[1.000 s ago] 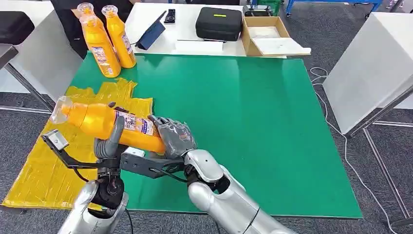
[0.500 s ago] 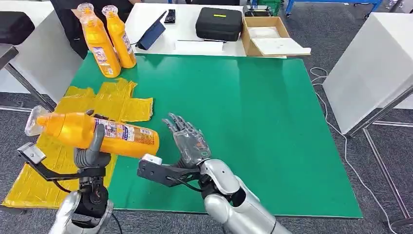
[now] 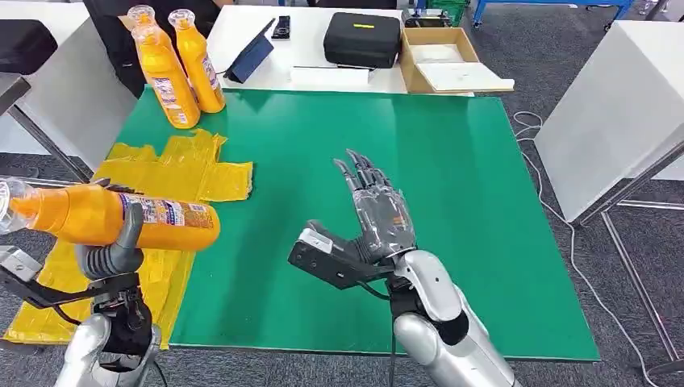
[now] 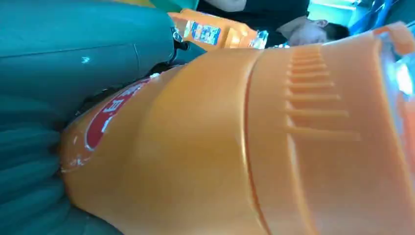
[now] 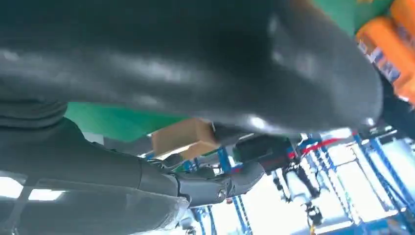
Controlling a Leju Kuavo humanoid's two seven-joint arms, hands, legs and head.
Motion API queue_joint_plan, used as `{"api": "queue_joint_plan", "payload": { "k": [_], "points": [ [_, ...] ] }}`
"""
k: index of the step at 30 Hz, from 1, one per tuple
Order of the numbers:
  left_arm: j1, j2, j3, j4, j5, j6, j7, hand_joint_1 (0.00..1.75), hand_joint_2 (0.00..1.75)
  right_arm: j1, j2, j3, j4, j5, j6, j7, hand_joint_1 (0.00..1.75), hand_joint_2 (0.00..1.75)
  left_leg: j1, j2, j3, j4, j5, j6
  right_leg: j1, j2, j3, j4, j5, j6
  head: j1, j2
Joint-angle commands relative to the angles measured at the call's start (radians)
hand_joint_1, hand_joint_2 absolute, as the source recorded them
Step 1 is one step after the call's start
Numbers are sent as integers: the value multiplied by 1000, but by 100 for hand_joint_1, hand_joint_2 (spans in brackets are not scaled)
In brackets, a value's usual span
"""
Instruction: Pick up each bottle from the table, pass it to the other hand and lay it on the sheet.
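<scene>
My left hand (image 3: pixel 113 250) grips an orange bottle (image 3: pixel 105 216) lying on its side, held above the yellow sheet (image 3: pixel 173 173) at the table's left edge, cap pointing left. The same bottle (image 4: pixel 235 142) fills the left wrist view, pressed against my grey fingers (image 4: pixel 29 161). My right hand (image 3: pixel 377 211) hovers over the green table (image 3: pixel 452 201) near its front middle, fingers stretched flat and apart, holding nothing. Three more orange bottles (image 3: pixel 181 68) stand upright at the table's back left corner.
Behind the green table a white table carries a black case (image 3: pixel 363 36), a cardboard box (image 3: pixel 440 60) and a dark tablet (image 3: pixel 250 55). A white table (image 3: pixel 613 105) stands to the right. A person in dark clothes (image 3: pixel 113 32) stands behind the bottles.
My right hand left the bottle and moved right and forward with fingers spread. My left hand carried the bottle leftward over the yellow sheet.
</scene>
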Motion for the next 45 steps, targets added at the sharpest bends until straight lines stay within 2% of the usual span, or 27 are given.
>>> {"api": "queue_joint_plan", "payload": {
  "k": [1,2,3,5,6,7,9,13,14,20,22,23,28,32,35,38,45],
  "points": [
    [-47,88,-8,98,-644,314,-124,175,175,102,-92,-165,-177,39,16,-53,0,0,2,-7,2,0,-1,-4,1,-3,4,0,-2,-2,0,0],
    [-49,112,-22,132,-810,380,-127,175,175,115,-97,-188,-190,36,22,-61,0,0,2,-9,4,0,-1,-6,1,-4,6,-1,-3,-2,0,0],
    [-53,115,-18,163,-1000,438,-120,175,175,119,-107,-197,-194,32,34,-67,0,0,1,-6,2,-1,0,-3,0,-3,3,-1,-1,-1,0,0],
    [-78,119,-14,242,-1190,438,-129,175,175,109,-119,-210,-182,29,39,-72,0,0,0,-5,3,-1,0,-3,-1,-2,4,-1,-1,-1,0,0],
    [-96,97,19,260,-1336,438,-145,175,175,101,-129,-209,-175,20,42,-76,0,0,2,-8,7,-1,-2,-7,0,-2,9,-1,-3,-3,0,0],
    [-118,78,39,288,-1466,438,-166,175,175,93,-139,-209,-167,0,42,-80,0,0,0,-4,2,-1,0,-3,0,-2,3,-1,-1,-1,0,0],
    [-189,99,-16,370,-1694,438,-96,175,175,71,-171,-210,-148,-25,34,-92,0,0,1,-8,4,0,0,-5,0,-3,5,-1,-1,-2,0,0],
    [-357,220,-265,646,-2001,438,167,175,175,80,-218,-222,-179,-56,41,-123,0,0,0,-8,1,0,2,-3,0,-5,2,0,0,-1,0,0],
    [-379,238,-304,695,-2000,438,193,175,175,90,-217,-228,-189,-59,44,-125,0,0,1,-12,2,-1,3,-4,0,-8,3,-1,0,-2,0,0],
    [-388,237,-313,714,-2010,438,210,175,175,98,-218,-230,-199,-59,44,-126,0,0,1,-4,3,0,3,-6,1,1,3,-1,4,-3,-1,0],
    [-420,258,-394,813,-2058,438,280,175,175,112,-217,-230,-219,-55,47,-129,0,0,1,-3,2,0,3,-4,1,1,2,0,4,-1,0,0],
    [-440,267,-449,844,-2058,438,317,175,175,121,-217,-232,-228,-51,50,-132,0,0,2,-6,5,0,1,-8,1,2,5,0,2,-3,0,0],
    [-507,215,-598,1043,-2058,427,485,175,175,171,-269,-222,-268,-45,50,-139,0,0,1,-6,2,-2,4,-4,0,-1,3,-1,3,-1,0,0],
    [-554,157,-514,1147,-2057,395,501,175,175,177,-339,-207,-248,-74,17,-156,0,0,2,-9,3,-1,3,-6,1,-3,5,-2,3,-2,0,0],
    [-569,140,-466,1166,-2041,373,499,175,175,176,-360,-209,-243,-91,10,-160,0,0,1,-6,-1,0,4,-4,0,-2,0,-1,4,-1,0,0],
    [-575,125,-418,1171,-2040,357,500,175,175,196,-362,-207,-243,-94,4,-156,0,0,1,-6,-2,0,3,-4,1,-1,0,-1,4,-1,0,0],
    [-573,121,-415,1170,-2041,357,501,175,175,207,-361,-205,-245,-89,-3,-154,0,0,0,-3,-2,0,4,-3,0,1,-1,-1,5,0,0,0]
  ]
}}
